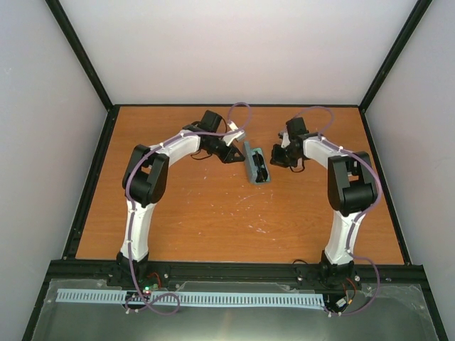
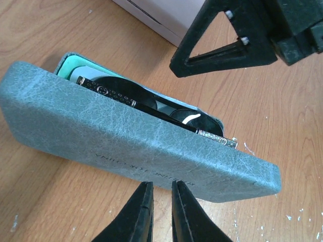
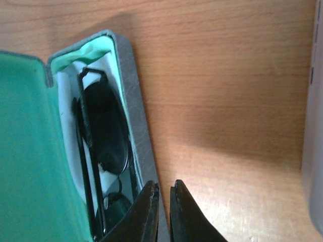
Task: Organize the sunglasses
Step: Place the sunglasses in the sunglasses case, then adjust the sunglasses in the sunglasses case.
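A blue-grey case [image 1: 254, 162] lies open mid-table between both arms. The black sunglasses [image 2: 146, 103] lie folded inside it on the pale lining, dark lenses [image 3: 103, 131] up. My left gripper [image 2: 161, 184] sits at the outer face of the raised lid [image 2: 126, 146], its fingers a narrow slit apart with nothing between them. My right gripper [image 3: 164, 184] hovers at the case's right rim [image 3: 133, 101], fingers nearly together and empty; it also shows beyond the case in the left wrist view as the right gripper [image 2: 222, 55]. The lid's green inside [image 3: 25, 151] fills the left of the right wrist view.
The wooden table [image 1: 213, 213] is boxed in by pale walls [image 1: 234, 50] and black frame rails [image 1: 92, 177]. A pale shape shows at the right edge of the right wrist view. White scuffs [image 1: 259, 229] mark the wood nearer the bases.
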`<action>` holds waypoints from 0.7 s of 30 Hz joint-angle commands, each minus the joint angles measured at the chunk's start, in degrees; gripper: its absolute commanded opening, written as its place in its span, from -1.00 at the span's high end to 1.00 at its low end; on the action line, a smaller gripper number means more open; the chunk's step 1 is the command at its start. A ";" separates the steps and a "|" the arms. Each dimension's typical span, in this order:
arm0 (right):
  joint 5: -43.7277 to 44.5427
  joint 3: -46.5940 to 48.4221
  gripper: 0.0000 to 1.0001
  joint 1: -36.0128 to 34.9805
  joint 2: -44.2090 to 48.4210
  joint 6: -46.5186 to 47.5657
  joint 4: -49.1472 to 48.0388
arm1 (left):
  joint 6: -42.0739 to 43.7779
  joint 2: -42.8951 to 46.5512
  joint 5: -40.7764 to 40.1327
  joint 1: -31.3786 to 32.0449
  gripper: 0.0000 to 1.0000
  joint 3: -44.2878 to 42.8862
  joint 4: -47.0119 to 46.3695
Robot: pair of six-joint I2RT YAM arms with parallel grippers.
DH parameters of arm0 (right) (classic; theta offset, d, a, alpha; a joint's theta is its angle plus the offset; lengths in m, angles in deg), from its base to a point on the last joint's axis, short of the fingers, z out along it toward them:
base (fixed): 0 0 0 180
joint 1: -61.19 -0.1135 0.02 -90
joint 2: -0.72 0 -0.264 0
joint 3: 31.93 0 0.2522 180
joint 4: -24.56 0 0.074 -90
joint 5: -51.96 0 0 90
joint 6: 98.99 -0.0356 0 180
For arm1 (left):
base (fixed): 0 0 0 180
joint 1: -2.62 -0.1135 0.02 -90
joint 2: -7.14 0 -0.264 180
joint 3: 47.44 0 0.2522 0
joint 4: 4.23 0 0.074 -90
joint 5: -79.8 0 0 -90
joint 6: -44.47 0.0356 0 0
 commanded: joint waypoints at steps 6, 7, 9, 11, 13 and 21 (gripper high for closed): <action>-3.33 -10.65 0.89 -1.02 15.63 -0.02 0.62 | -0.48 -0.98 0.18 0.48 0.73 -1.17 -0.07; -4.19 -12.13 0.91 -1.26 16.75 -0.09 0.80 | -0.51 -0.98 0.20 0.49 0.74 -1.16 -0.05; -5.35 -14.62 0.94 -2.71 18.34 -0.30 0.92 | -0.61 -0.92 0.27 0.53 0.74 -0.91 -0.21; -6.28 -16.46 0.94 -4.19 18.80 -0.09 1.14 | -0.62 -0.93 0.22 0.50 0.74 -0.68 -0.42; -6.84 -17.74 0.94 -5.39 18.44 0.01 1.42 | -0.57 -0.90 0.16 0.52 0.74 -0.55 -0.49; -5.18 -17.16 0.94 -6.97 15.07 -0.82 0.47 | -0.53 -0.32 -0.01 0.49 0.73 -0.13 -0.95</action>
